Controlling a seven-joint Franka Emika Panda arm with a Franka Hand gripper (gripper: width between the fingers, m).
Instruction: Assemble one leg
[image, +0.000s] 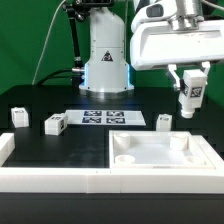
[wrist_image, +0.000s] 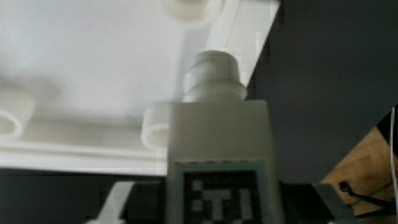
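Well, at nine o'clock on the exterior view's left a far-left leg (image: 19, 117) lies on the black counter (image: 40, 98), and a second leg (image: 54, 124) lies near it toward the middle, both showing a dark tag. A white border rail (image: 60, 181) runs along the near edge from seven toward six o'clock. At the centre lies the marker board (image: 105, 118), flat on the counter, with the robot base (image: 105, 55) behind it at twelve o'clock. From the centre toward five o'clock sits the large square piece (image: 165, 158), flat, with round sockets in its corners. A third leg (image: 164, 121) lies just beyond its far edge. At two o'clock, the hand (image: 189, 86) hangs from the white arm, clenched on the held leg (image: 189, 100). This leg is roughly upright, clear of the counter, above the far right part of the square piece, with its tag facing the camera. In the wrist view the held leg (wrist_image: 214, 135) fills the middle, its tag (wrist_image: 217, 190) close to the camera and its rounded peg (wrist_image: 214, 70) at the far end. The peg shows against the edge of the square piece (wrist_image: 89, 70), where white meets dark counter (wrist_image: 329, 80).
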